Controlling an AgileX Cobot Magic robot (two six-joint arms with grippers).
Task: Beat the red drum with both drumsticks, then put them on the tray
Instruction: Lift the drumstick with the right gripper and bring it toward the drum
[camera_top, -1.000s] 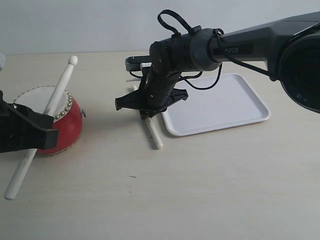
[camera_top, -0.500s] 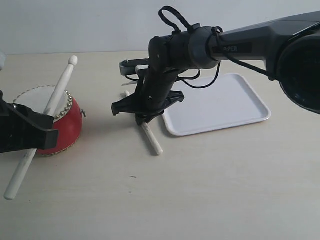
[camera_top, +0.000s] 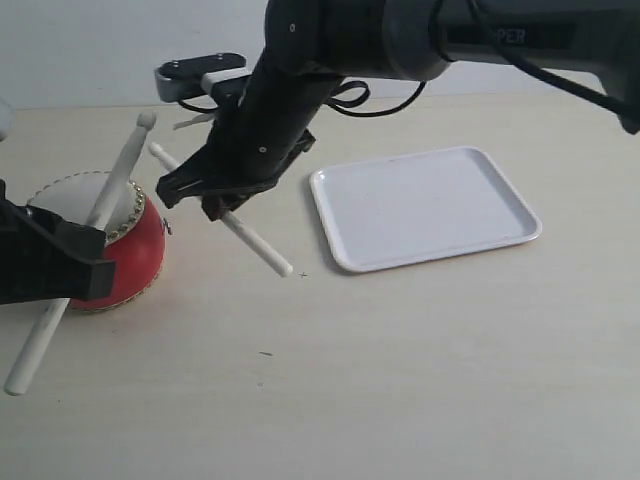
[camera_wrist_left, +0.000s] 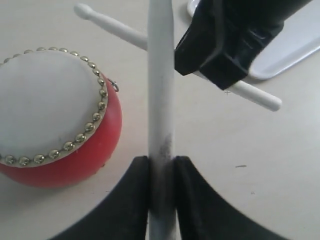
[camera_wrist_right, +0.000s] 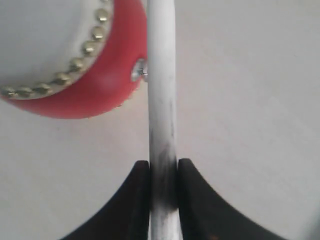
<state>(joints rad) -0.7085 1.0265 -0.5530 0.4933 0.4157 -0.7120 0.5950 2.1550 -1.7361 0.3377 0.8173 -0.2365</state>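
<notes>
The red drum stands at the left of the table, its off-white skin ringed with studs. My left gripper is shut on a drumstick that slants over the drum's skin, head up and away. In the left wrist view that drumstick runs beside the drum from my left gripper. My right gripper is shut on the other drumstick, raised just right of the drum. In the right wrist view this stick passes the drum's side ring from my right gripper. The tray lies bare.
The right arm reaches across the middle from the upper right, above the table between drum and tray. The left wrist view shows the tray's corner behind the right gripper's black body.
The right arm has swung left from beside the tray to the drum, lifting its drumstick off the table. The left gripper and its stick have hardly moved.
</notes>
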